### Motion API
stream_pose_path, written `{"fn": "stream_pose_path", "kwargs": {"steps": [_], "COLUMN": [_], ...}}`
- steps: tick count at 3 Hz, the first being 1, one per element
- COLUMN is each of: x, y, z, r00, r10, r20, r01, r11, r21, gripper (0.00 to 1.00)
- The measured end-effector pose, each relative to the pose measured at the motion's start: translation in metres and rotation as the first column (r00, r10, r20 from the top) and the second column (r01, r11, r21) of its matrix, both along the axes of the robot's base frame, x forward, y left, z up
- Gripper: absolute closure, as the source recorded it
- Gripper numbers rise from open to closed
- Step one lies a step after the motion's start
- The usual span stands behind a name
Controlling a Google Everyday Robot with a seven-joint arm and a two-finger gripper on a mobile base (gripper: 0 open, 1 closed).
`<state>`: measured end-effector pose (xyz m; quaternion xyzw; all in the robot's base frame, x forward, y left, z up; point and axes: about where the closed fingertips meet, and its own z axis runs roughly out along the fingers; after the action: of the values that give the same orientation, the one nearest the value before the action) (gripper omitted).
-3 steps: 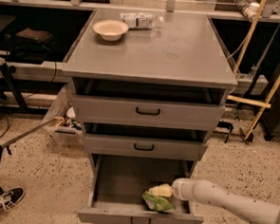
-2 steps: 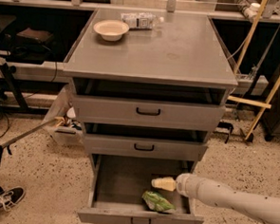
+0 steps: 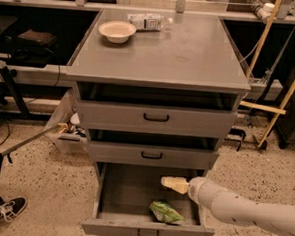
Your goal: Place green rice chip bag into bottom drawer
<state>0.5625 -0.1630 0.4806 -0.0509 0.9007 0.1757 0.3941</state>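
Note:
The green rice chip bag (image 3: pixel 166 212) lies inside the open bottom drawer (image 3: pixel 117 198), near its front right. My gripper (image 3: pixel 173 183) hangs above the drawer, a little above and behind the bag, with nothing in it. My white arm comes in from the lower right. The drawer is pulled out, its front with the black handle toward the camera.
Two shallower drawers sit above, the top one (image 3: pixel 156 118) and the middle one (image 3: pixel 151 155), slightly ajar. On the cabinet top stand a cream bowl (image 3: pixel 116 31) and a lying water bottle (image 3: pixel 151 22). A shoe (image 3: pixel 1 210), a bin (image 3: pixel 66 131) and wooden sticks (image 3: pixel 284 98) stand around.
My gripper has risen up and back from the bag. The bag now lies alone on the drawer floor.

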Motion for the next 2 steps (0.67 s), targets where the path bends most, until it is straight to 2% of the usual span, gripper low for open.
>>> {"fn": "stream_pose_path", "kwargs": {"steps": [1,2], "x": [0.000,0.011], "y": [0.000,-0.007], "z": [0.000,0.023], "r00": [1.0000,0.9998], "r10": [0.000,-0.019], "r20": [0.000,0.003], "r01": [0.000,0.019], "r11": [1.000,1.000], "r21": [0.000,0.015], "gripper": [0.00,0.00]}}
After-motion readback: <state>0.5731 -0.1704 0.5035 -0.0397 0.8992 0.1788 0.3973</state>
